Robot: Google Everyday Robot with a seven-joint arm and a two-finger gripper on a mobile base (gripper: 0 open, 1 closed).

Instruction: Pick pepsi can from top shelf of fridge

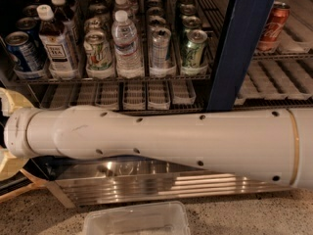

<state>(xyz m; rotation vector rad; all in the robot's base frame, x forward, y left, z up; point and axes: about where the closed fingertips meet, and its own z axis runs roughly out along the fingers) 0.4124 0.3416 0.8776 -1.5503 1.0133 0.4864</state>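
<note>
Pepsi can: blue and upright at the left end of the top shelf, about 10 o'clock in the view; a dark tea bottle stands just beside it at its 3 o'clock.
Gripper: at 9 o'clock on the frame edge, lower than the pepsi can and apart from it. It is mostly cut off, but it is open.
Arm: thick and white, running from 3 to 9 o'clock, just below the lower rack.
Fridge: dark blue door post at 1 o'clock, ribbed steel base panel at 6 o'clock.
Floor: speckled tan; a clear plastic bin is cut off by the bottom edge.
Shelf row: green-white can, water bottle.
Beyond the post: red can at 2 o'clock.
Rear rows: dark and hard to make out.
</note>
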